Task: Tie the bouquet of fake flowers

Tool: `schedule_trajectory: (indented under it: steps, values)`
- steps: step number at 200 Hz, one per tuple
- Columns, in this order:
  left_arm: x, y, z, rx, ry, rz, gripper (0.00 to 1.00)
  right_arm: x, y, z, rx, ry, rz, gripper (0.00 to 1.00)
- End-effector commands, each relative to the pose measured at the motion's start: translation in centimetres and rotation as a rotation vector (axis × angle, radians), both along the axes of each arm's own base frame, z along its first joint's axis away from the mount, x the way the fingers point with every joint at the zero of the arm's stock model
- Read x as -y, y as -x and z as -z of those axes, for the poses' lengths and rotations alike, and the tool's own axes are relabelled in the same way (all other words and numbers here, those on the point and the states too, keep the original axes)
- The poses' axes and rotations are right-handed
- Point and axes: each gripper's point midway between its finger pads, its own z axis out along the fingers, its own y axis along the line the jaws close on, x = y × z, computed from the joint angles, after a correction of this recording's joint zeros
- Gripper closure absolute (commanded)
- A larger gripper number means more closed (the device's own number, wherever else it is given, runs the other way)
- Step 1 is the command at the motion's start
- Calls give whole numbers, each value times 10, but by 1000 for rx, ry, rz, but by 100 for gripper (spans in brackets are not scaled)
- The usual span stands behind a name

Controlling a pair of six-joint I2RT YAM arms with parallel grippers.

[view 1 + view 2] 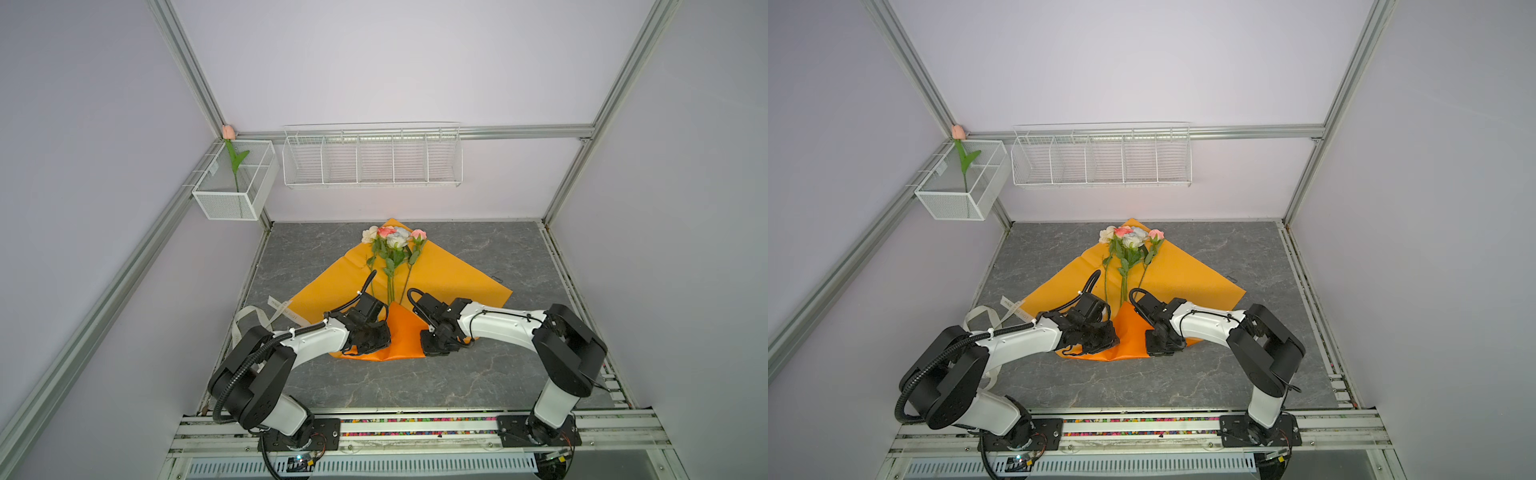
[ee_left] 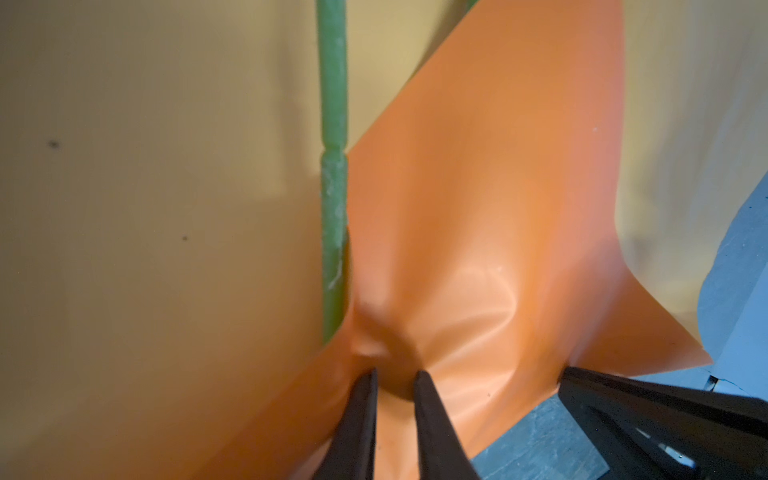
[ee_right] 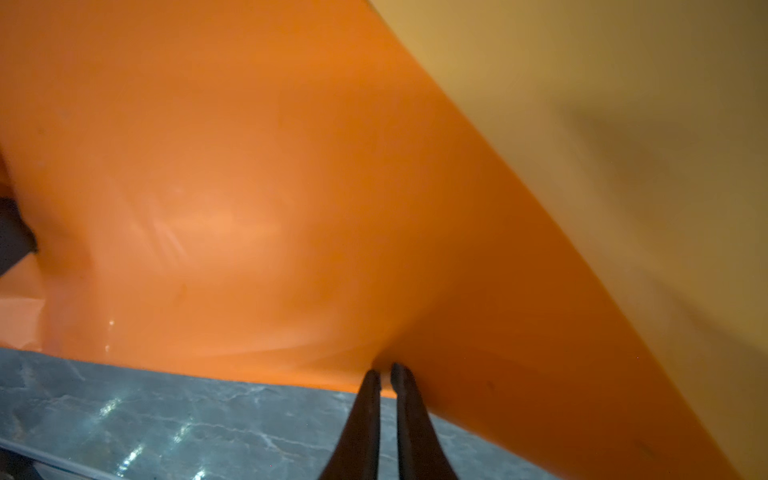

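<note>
The bouquet of fake flowers [image 1: 393,249] flat on orange wrapping paper [image 1: 453,274] on the desk [image 1: 561,291], stem ends just beyond left pincer [image 2: 395,374] and right pincer [image 3: 385,369], the left holding down the paper's folded-up near corner, the right pressing along its fold.

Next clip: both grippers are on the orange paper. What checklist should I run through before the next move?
1. Left gripper holds down the folded flap of the wrapping paper: ok.
2. Right gripper presses along the flap's edge: ok.
3. Flap covers the stem ends of the bouquet: ok.
4. Flower heads clear of both grippers: ok.
5. Ribbon tied round the bouquet: not ok; it lies on the table, left of the paper.
</note>
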Motion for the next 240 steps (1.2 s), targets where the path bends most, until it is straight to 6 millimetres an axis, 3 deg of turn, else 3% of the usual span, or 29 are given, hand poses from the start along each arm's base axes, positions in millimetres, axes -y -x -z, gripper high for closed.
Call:
schedule_trajectory:
  steps: [1,128,147,240]
  values:
    - [-22,18,26,-80,-118,0,81,31,17,12,-49,103,4,87]
    - [-23,18,25,-81,-126,4,81,83,14,11,-48,163,100,86]
    - [-23,18,24,-78,-127,8,81,100,18,15,-68,193,116,86]
    - [-23,18,25,-84,-124,8,81,145,18,17,-98,226,201,86]
